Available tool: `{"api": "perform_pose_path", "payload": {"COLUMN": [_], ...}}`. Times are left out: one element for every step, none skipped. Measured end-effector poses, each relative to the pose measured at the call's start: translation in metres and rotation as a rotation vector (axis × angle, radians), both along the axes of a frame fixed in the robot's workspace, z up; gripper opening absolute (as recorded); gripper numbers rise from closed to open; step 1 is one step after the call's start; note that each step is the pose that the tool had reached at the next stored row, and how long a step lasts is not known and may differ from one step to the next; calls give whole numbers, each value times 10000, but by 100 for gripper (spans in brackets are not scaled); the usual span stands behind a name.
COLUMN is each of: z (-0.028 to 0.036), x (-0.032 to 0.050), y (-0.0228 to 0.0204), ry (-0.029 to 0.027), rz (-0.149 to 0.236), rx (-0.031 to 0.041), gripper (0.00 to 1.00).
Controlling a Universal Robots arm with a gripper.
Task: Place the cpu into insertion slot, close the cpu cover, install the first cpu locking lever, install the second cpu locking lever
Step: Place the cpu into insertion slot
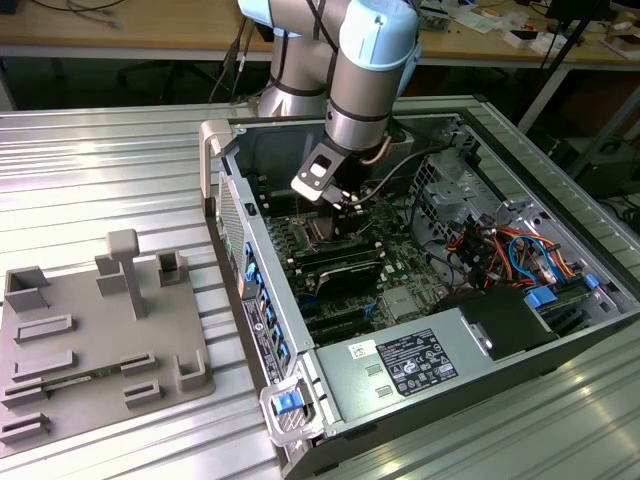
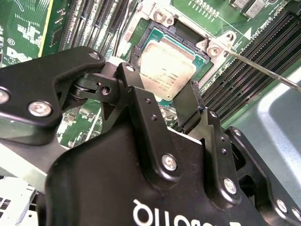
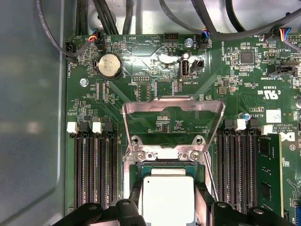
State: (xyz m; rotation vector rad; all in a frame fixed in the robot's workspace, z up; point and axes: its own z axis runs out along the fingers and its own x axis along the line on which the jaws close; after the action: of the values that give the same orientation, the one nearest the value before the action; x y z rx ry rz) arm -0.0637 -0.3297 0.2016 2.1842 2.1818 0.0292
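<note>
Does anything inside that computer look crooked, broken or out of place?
Nothing looks broken. The metal cover stands flipped open and a thin lever sticks out free, which fits the job: the chip is gripped by the jaws at its socket.

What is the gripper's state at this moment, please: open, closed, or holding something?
Gripper: closed on the cpu, its fingers against two opposite edges, at the insertion slot.

Matt, seemingly brushed-metal cpu (image 2: 167, 70) top
</note>
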Motion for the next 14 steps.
{"api": "perform_pose_path", "payload": {"z": [-1, -3, -4, -6, -9, -12, -12, -12, -13, -13, -13, -14, -14, -14], "x": [2, 3, 3, 3, 4, 4, 4, 4, 4, 4, 4, 4, 4, 4], "y": [0, 0, 0, 0, 0, 0, 0, 0, 0, 0, 0, 0, 0, 0], "ry": [0, -1, -1, -1, -1, -1, 0, 0, 0, -1, -1, -1, -1, -1], "rz": [2, 3, 4, 9, 12, 12, 12, 12, 12, 12, 12, 12, 12, 12], "rx": [-1, 0, 1, 1, 1, 2, 0, -1, 0, 0, 0, 1, 1, 1], "gripper": [53, 53, 53, 53, 53, 53, 53, 53, 53, 53, 53, 53, 53, 53]}}
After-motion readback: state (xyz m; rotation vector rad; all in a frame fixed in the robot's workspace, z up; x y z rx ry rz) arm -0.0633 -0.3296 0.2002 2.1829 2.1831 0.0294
